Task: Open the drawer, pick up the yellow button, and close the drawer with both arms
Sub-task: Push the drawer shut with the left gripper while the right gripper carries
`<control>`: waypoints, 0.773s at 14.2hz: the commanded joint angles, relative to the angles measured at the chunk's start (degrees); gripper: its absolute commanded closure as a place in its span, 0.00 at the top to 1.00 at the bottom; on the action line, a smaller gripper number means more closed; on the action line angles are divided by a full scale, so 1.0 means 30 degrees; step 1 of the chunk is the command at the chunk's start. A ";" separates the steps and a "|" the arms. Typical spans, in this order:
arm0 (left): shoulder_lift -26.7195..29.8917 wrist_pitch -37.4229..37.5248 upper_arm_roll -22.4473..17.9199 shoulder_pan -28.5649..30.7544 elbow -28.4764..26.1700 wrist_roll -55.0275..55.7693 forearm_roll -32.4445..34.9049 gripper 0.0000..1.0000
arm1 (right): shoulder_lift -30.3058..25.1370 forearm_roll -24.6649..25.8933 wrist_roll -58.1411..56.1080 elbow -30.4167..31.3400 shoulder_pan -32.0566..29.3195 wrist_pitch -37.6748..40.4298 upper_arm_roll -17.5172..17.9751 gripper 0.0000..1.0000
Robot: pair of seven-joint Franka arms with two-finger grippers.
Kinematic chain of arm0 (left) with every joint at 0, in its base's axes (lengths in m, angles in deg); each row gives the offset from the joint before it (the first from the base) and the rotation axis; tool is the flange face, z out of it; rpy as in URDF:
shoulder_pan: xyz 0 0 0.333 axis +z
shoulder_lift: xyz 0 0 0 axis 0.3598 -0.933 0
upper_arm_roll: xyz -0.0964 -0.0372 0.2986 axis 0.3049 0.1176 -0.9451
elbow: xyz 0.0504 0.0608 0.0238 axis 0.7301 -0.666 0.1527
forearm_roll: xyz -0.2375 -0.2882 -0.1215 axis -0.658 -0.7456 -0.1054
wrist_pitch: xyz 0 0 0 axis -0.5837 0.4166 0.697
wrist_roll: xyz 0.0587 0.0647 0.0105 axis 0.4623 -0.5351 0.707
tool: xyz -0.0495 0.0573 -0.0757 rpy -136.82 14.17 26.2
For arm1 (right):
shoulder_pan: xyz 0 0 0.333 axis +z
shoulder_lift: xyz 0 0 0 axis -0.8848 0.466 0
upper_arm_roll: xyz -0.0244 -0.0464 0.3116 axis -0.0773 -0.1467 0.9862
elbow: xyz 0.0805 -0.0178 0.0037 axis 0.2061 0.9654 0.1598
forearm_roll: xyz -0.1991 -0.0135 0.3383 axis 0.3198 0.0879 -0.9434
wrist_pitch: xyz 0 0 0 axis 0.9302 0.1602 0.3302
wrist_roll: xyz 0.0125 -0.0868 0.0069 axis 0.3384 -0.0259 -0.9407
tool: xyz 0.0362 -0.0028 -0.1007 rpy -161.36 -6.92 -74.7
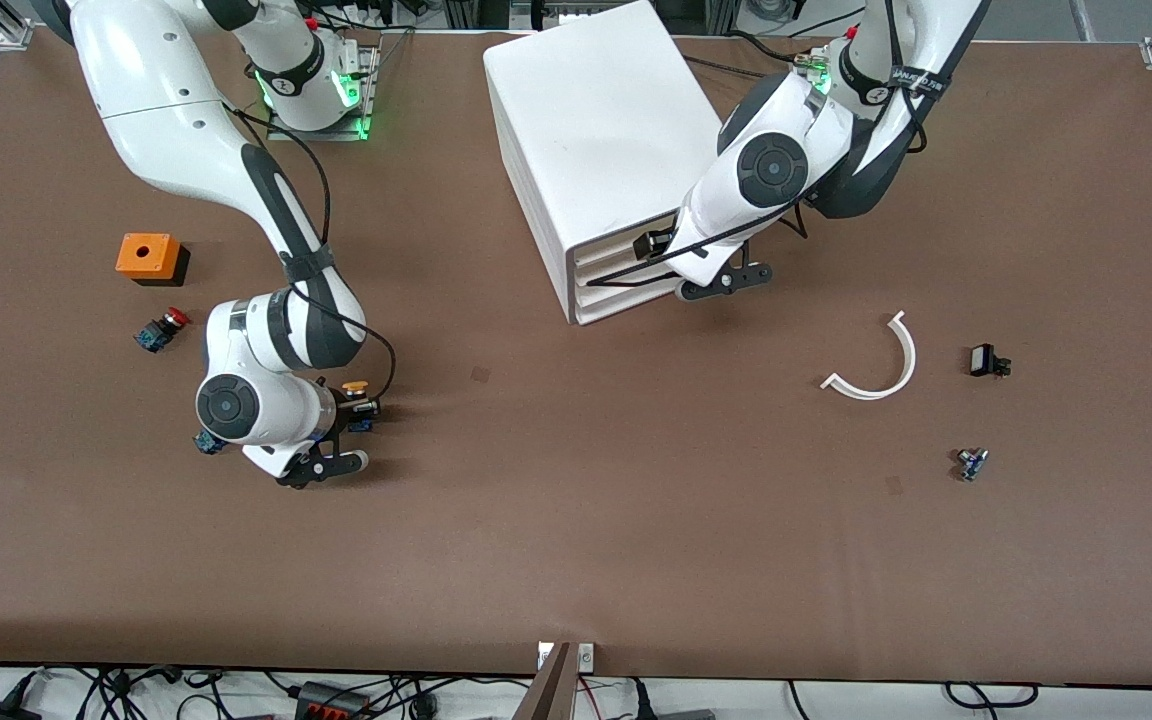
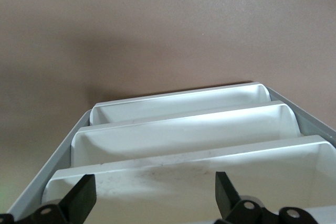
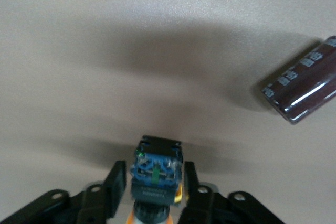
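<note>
The white cabinet [image 1: 596, 130] stands at the table's back middle. My left gripper [image 1: 664, 262] is at its front, level with the drawer [image 1: 616, 246]. In the left wrist view the left gripper [image 2: 155, 195] is open, with its fingers [image 2: 84, 198] wide apart over the drawer's front [image 2: 184, 179]; the like drawers show below it. My right gripper [image 1: 360, 404] is low over the table toward the right arm's end, opening around the button [image 1: 356, 388]. The right wrist view shows the button's blue-black body [image 3: 156, 169] between the fingers of the right gripper [image 3: 153, 187], with an orange rim below.
An orange box [image 1: 148, 256] and a red-capped button [image 1: 161, 330] lie toward the right arm's end. A small blue part [image 1: 206, 442] lies by the right wrist. A white curved strip [image 1: 876, 365], a black part [image 1: 988, 360] and a small blue-grey part [image 1: 972, 462] lie toward the left arm's end. A dark glossy oblong [image 3: 307, 80] shows in the right wrist view.
</note>
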 commanded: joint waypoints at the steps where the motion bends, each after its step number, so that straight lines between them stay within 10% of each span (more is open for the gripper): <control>1: 0.0675 0.0519 0.0273 0.0204 -0.0412 0.0051 -0.0590 1.00 | -0.0385 -0.0163 -0.0162 -0.0153 -0.0138 -0.0080 0.0072 1.00; 11: 0.0645 0.0756 0.0596 0.0058 -0.0353 -0.0152 -0.0590 1.00 | -0.4161 -0.0016 -0.0075 -0.3082 -0.0285 0.7675 -0.1390 1.00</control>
